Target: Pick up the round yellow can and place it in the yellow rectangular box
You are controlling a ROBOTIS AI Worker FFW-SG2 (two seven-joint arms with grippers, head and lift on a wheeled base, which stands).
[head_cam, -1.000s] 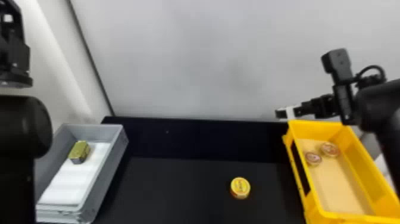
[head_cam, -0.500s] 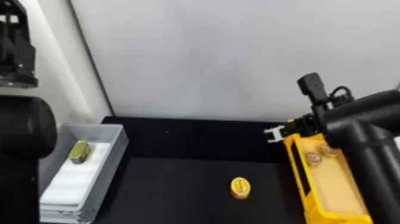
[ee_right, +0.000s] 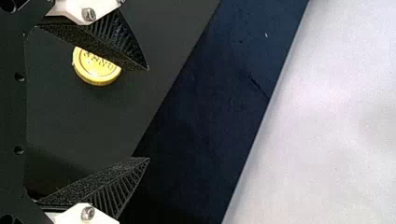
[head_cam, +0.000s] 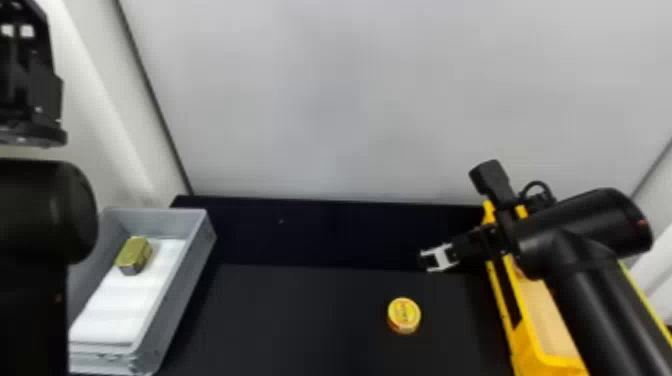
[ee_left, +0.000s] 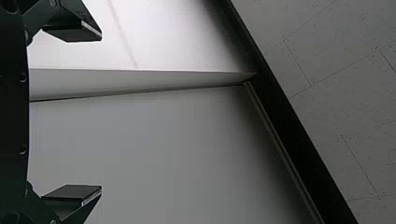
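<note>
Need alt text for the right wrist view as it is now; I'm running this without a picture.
Open right end effector, two black fingers spread and holding nothing. The round yellow can sits on a dark table, partly hidden by one finger; a pale wall lies beyond.

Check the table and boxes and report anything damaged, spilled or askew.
Nothing visible stands out: the round yellow can sits flat on the black table. The partly hidden yellow box and the gray box look intact.
</note>
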